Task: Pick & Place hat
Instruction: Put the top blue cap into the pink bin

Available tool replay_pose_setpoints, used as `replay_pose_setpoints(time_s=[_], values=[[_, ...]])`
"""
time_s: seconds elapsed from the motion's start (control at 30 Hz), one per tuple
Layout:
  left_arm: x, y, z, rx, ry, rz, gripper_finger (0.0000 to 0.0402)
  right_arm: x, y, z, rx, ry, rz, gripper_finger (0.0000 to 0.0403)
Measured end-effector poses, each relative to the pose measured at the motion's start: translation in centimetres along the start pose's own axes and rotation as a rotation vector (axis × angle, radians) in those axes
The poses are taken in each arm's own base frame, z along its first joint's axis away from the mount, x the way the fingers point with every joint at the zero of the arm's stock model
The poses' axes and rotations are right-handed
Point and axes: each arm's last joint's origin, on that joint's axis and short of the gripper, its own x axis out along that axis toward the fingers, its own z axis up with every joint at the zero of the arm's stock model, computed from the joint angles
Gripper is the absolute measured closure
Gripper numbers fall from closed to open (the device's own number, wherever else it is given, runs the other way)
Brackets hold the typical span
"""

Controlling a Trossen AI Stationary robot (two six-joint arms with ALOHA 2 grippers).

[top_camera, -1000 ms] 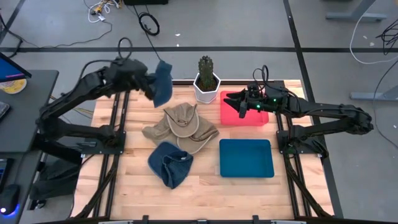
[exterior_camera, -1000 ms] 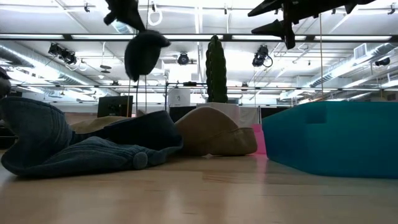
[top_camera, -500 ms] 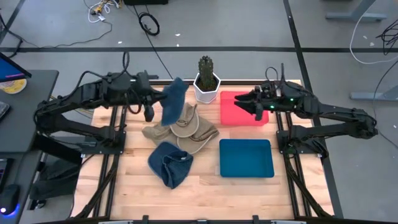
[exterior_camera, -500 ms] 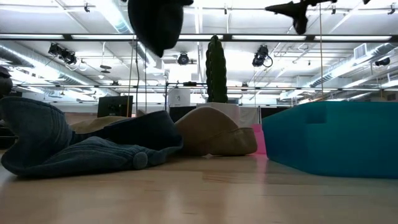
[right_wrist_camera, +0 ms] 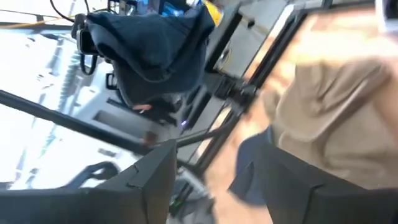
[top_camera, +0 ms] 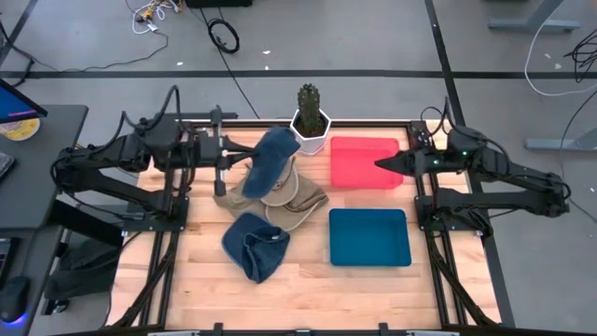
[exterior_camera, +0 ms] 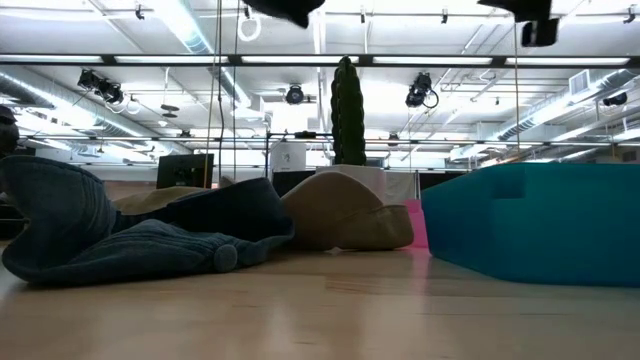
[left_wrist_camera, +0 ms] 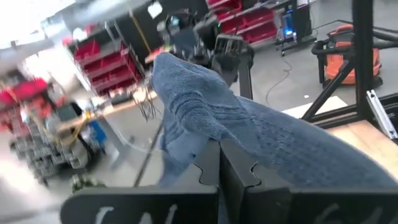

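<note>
On the left of the slatted wooden tabletop (top_camera: pixel 298 289), the left gripper (top_camera: pixel 227 166) is raised above the surface with its jaws clamped shut on a soft blue knitted fabric hat (top_camera: pixel 269 159). In the left wrist view the same cloth (left_wrist_camera: pixel 249 140) drapes over and between the dark fingers (left_wrist_camera: pixel 230 177), pinched fast. From above, the held hat hangs over the rear part of a crumpled beige wide-brimmed cloth hat (top_camera: pixel 284 198), which lies flat near the middle of the tabletop; in the low view it is a tan mound (exterior_camera: pixel 345 215). Just in front of the beige hat, nearer the front edge, a second dark blue denim-like hat (top_camera: pixel 255 245) rests in a heap, touching the beige brim; at table height it fills the left foreground (exterior_camera: pixel 130 235). Behind the beige hat stands a green cactus in a white pot (top_camera: pixel 310 119), upright at the rear edge. To its right lies a flat red rectangular tray (top_camera: pixel 359 163), and in front of that a teal rectangular tray (top_camera: pixel 368 237), the two apart. At the far right, the right gripper (top_camera: pixel 384 163) hovers over the red tray's right edge, its jaws apart and holding nothing; its wrist view looks across to the lifted blue hat (right_wrist_camera: pixel 149 46) and the beige one (right_wrist_camera: pixel 336 130)
</note>
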Motion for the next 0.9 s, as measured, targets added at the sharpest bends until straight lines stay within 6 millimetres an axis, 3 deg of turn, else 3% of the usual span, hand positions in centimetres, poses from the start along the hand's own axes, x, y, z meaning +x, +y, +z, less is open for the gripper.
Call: replay_pose_setpoints(time_s=[0.23,0.47,0.67,0.8,0.9], values=[[0.8,-1.1,0.0,0.149,-0.010,-0.063,0.0401,-0.8,0.0,-1.0,0.077,0.076,-0.010,0.0218],[3.3,-3.2,-0.6,0.401,0.044,-0.098,0.0400,-0.3,0.2,-0.9,-0.063,0.006,-0.019,0.0270],[6.4,-5.2,-1.4,0.663,0.190,0.084,0.0400,0.4,0.7,-0.8,-0.085,0.041,0.048,0.0294],[8.5,-6.3,-1.9,0.888,0.274,0.169,0.0400,0.9,0.6,-0.8,-0.089,0.063,0.050,0.0291],[9.7,-6.9,-2.1,0.958,0.299,0.224,0.0400,1.6,0.3,-0.7,-0.107,0.055,0.015,0.0281]])
